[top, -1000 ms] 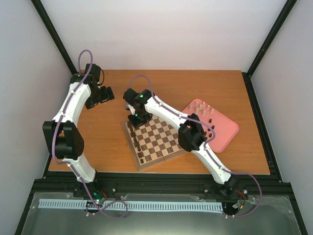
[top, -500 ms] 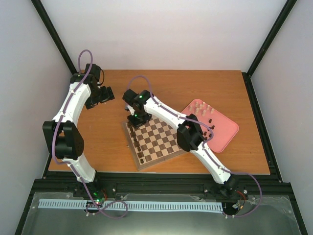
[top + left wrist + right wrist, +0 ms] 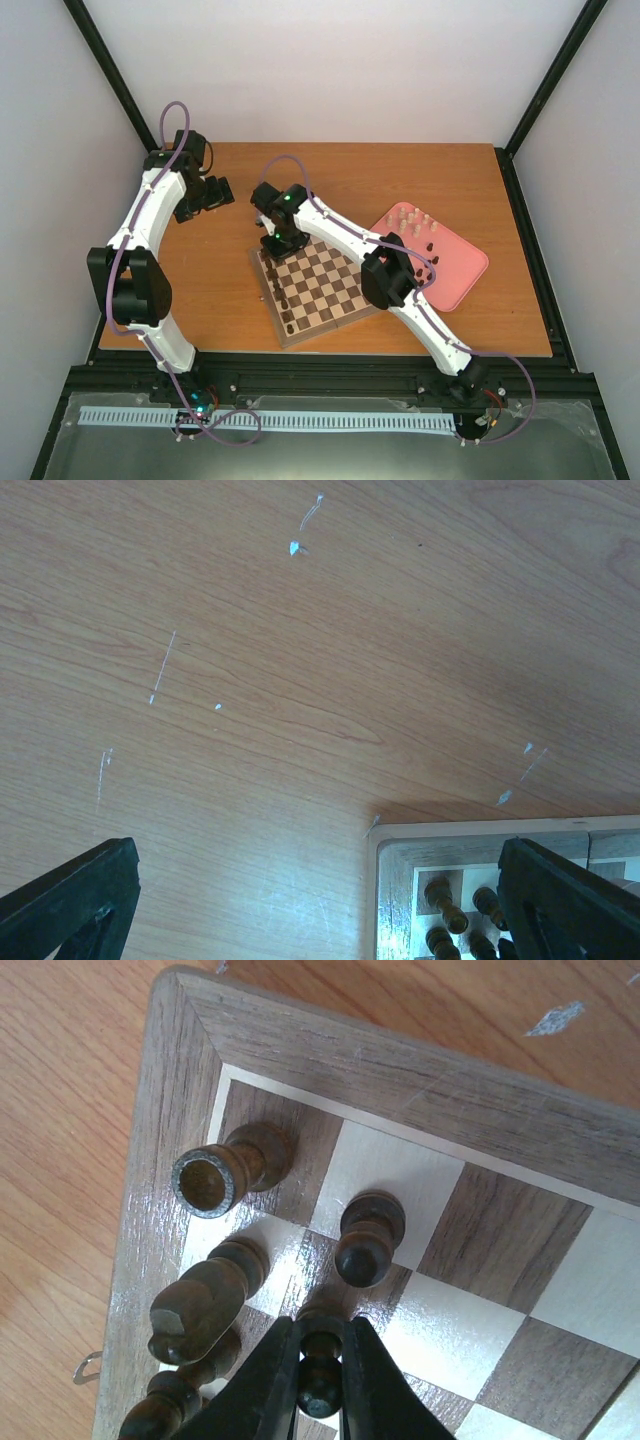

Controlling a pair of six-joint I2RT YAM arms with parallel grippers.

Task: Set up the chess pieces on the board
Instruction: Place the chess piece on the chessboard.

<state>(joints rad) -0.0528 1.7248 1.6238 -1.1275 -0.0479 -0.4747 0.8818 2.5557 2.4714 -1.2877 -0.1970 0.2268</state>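
The wooden chessboard [image 3: 322, 284] lies mid-table, and its far left corner shows in the right wrist view [image 3: 190, 1020]. Several dark pieces [image 3: 282, 292] stand along its left edge. My right gripper [image 3: 322, 1385] is shut on a dark pawn [image 3: 322, 1375] that stands on a dark square in the second row. Next to it are a dark rook [image 3: 222, 1172], another pawn [image 3: 366, 1242] and a taller dark piece [image 3: 205, 1298]. My left gripper [image 3: 215, 192] is open and empty above bare table, left of the board corner [image 3: 400, 845]. More pieces lie in the pink tray [image 3: 462, 272].
The pink tray stands right of the board with cream pieces [image 3: 412, 219] and dark pieces [image 3: 432, 250] in it. The right arm [image 3: 385, 270] reaches across the board. Black frame posts and white walls surround the table [image 3: 380, 170].
The right wrist has sunk slightly over the board's far left corner. The left arm has not moved.
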